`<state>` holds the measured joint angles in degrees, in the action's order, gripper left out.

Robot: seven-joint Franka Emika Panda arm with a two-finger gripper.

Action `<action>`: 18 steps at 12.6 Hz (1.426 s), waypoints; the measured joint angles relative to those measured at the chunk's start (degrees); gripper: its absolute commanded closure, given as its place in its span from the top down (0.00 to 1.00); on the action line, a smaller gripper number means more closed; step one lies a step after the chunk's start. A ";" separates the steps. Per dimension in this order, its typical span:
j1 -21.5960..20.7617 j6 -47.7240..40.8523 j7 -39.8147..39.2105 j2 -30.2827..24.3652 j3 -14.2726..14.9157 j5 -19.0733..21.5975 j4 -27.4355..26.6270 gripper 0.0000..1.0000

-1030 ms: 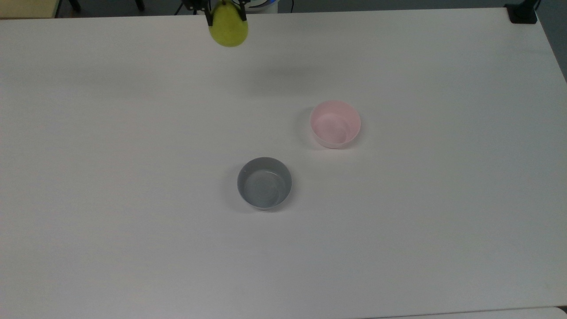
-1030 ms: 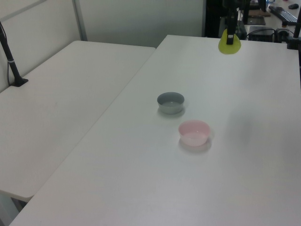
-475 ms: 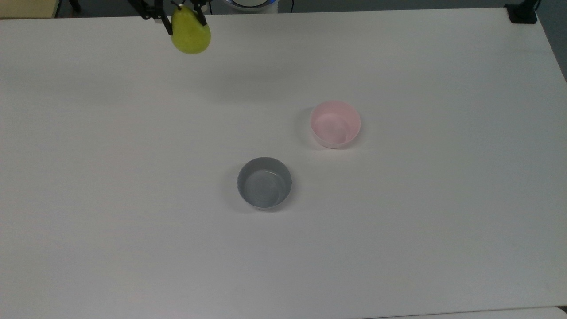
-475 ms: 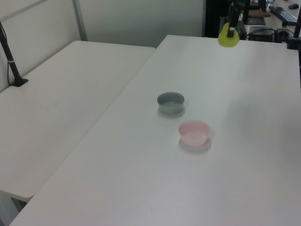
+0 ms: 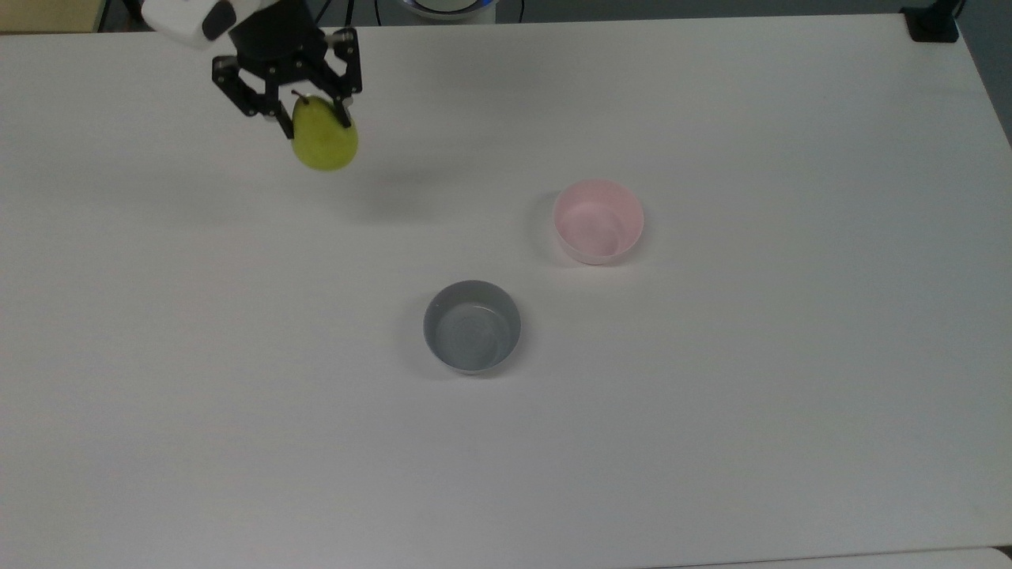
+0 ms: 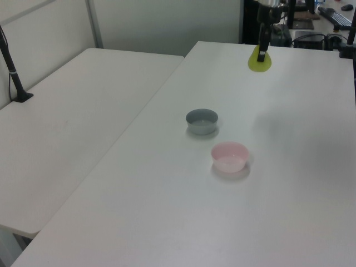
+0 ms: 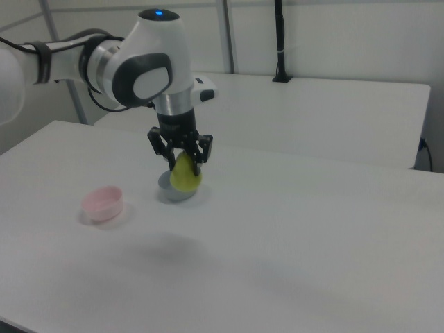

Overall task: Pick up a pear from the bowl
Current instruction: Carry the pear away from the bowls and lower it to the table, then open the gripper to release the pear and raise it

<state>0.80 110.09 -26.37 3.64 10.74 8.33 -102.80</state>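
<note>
In the top view, the claw (image 5: 314, 120) is seen in the upper left of the frame, clenched on the pear (image 5: 324, 137), whose narrow stem end is held between the two black fingers (image 5: 280, 122) while the wider end hangs below them. The pear is held clear of the white desk (image 5: 711, 411), and a faint shadow is cast on the desk to its right. The pink bowl (image 5: 598, 221) is found right of the frame's middle with nothing in it, well apart from the pear. The grey bowl (image 5: 472, 326) is placed lower and to the left of the pink one, near the middle of the frame, and is likewise unfilled.

In the left view, the pear (image 6: 260, 62) is seen near the upper right of the frame, hanging from the claw (image 6: 260, 54) above the far part of the desk (image 6: 167, 211). The grey bowl (image 6: 201, 120) is seen at the middle of the frame, and the pink bowl (image 6: 229, 156) is set just below and to the right of it, the two being near each other but not touching. A second white desk (image 6: 61, 139) is seen along the left side of the frame.

In the right view, the arm (image 7: 149, 66) is seen reaching in from the upper left, and the pear (image 7: 185, 174) is gripped by the claw (image 7: 183, 162) left of the frame's middle. The grey bowl (image 7: 173, 193) is partly hidden behind the pear. The pink bowl (image 7: 103, 202) is seen at the left of the frame, apart from both.
</note>
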 measured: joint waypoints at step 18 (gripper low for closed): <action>0.68 17.74 1.03 15.12 0.19 -0.82 -5.07 1.00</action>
<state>1.48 127.83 -25.35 18.76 10.92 7.51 -107.87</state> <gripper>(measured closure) 0.004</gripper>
